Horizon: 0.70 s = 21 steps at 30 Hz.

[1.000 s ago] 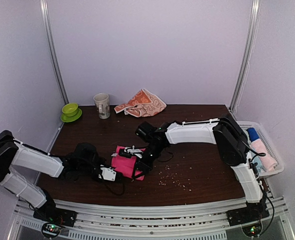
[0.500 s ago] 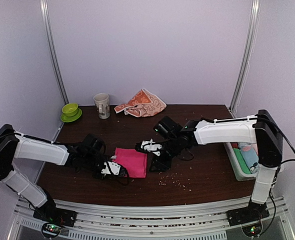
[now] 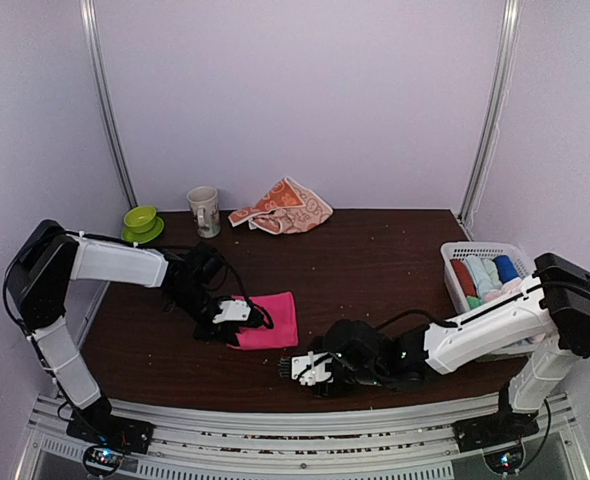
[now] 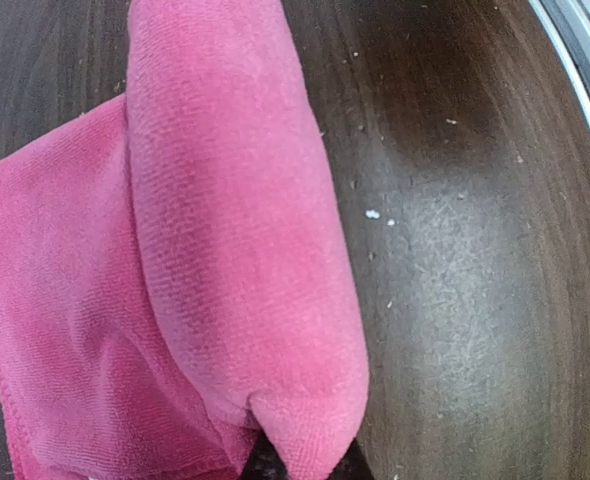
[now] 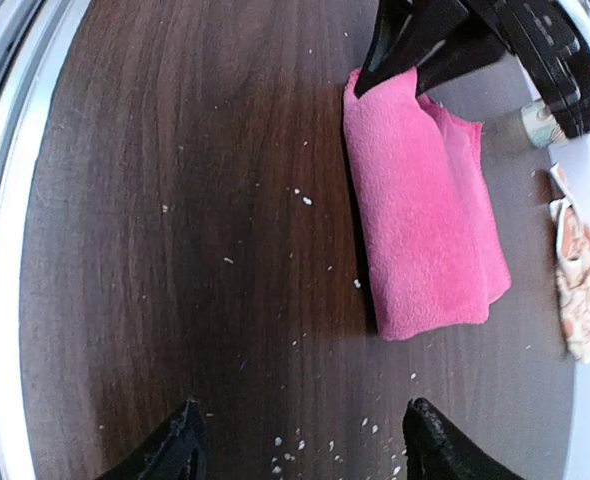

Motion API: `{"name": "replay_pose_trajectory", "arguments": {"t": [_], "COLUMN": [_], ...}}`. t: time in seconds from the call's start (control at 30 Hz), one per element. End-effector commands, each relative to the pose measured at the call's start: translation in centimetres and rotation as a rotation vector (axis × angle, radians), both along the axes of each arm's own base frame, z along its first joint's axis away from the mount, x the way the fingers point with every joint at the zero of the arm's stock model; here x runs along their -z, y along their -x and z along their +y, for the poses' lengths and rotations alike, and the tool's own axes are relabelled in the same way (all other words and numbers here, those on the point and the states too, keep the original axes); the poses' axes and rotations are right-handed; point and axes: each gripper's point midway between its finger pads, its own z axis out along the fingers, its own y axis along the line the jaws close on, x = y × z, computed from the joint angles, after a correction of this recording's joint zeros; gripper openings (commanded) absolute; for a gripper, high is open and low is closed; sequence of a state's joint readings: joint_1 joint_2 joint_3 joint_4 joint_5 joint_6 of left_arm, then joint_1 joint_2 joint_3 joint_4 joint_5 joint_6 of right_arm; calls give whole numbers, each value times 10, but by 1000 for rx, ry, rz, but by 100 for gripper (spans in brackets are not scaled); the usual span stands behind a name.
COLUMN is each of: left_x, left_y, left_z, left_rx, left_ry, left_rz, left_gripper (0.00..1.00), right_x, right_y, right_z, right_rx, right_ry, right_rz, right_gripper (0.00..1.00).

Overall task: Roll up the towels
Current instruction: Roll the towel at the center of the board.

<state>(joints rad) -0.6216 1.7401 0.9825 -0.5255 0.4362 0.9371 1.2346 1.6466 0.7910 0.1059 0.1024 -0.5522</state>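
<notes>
Jaws on left gripper (image 3: 233, 313) clamped on edge of folded pink towel (image 3: 275, 320), mid-table (image 3: 375, 260). Right gripper (image 3: 297, 368) spread wide, holding nothing, near front edge, apart from it. Orange towel (image 3: 285, 208) crumpled at back.

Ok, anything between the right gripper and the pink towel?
Nothing but bare tabletop with scattered white crumbs between the right gripper and the pink towel, seen in the right wrist view.

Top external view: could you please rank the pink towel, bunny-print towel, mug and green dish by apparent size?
1. bunny-print towel
2. pink towel
3. mug and green dish, too alike to rank
</notes>
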Motion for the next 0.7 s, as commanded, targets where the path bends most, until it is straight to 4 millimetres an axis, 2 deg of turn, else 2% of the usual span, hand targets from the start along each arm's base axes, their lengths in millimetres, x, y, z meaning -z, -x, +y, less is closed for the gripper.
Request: {"name": "replay_pose_trajectory", "arguments": {"t": [0.0,0.23,0.37,0.67], "left_x": [24,34,37,39], "left_y": [30,26,26,25], "left_z": [24,30,31,33], "left_rx": [-9,-21,-16,-5], "left_ry": [-110,-137,-157,-184], "left_rz": [260,326,343,369], "left_gripper": [0,0,0,0], "right_x": [-29,-18,-3,18], "right_y": [-26,-46,-59,-85], "right_z": [23,43,54,66], "right_rx": [43,68,84,124], "right_ry": [-42,19,76,139], "right_rz": [-312,-481,-525,-533], "right_gripper": [68,71,72,73]}}
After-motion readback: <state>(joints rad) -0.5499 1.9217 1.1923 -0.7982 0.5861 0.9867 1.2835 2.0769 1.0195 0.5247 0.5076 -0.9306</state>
